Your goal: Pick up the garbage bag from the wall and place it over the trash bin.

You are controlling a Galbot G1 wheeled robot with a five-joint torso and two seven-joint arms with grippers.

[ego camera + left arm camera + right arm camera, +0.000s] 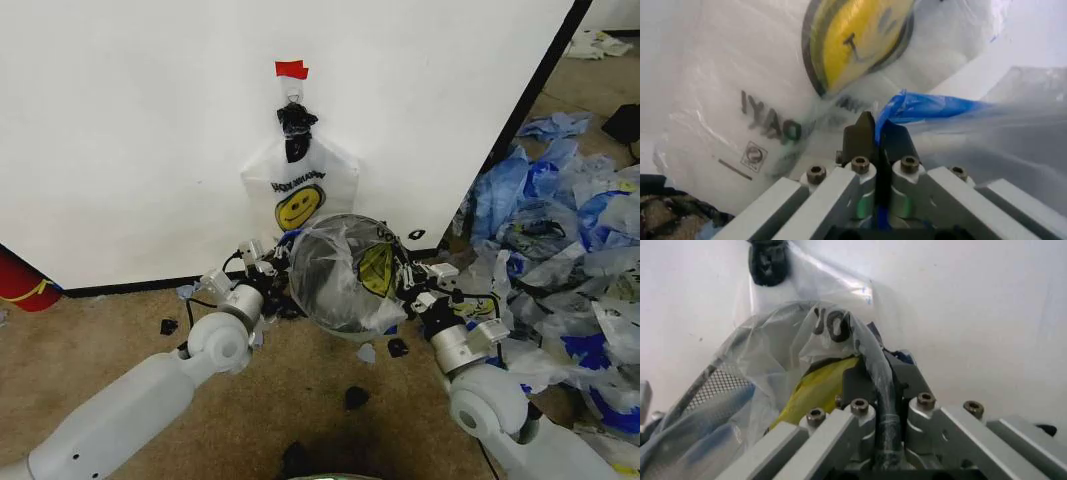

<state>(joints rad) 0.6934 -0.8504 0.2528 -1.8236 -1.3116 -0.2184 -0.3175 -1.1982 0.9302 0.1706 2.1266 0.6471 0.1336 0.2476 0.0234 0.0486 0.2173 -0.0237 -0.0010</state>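
Clear smiley bag (375, 268) stretched over the bin (335, 275). Left gripper (875, 131) fingers clamped on blue bag handle; right gripper (875, 371) fingers clamped on bag and bin rim.

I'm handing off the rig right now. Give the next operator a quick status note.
Left gripper: shut on the blue handle loop of a garbage bag, at the trash bin's left side.
Right gripper: shut on that bag's rim at the bin's right side.
Done: bag stretched over the bin mouth.
Another smiley bag hangs on the wall.
Left: seat the rim, release.
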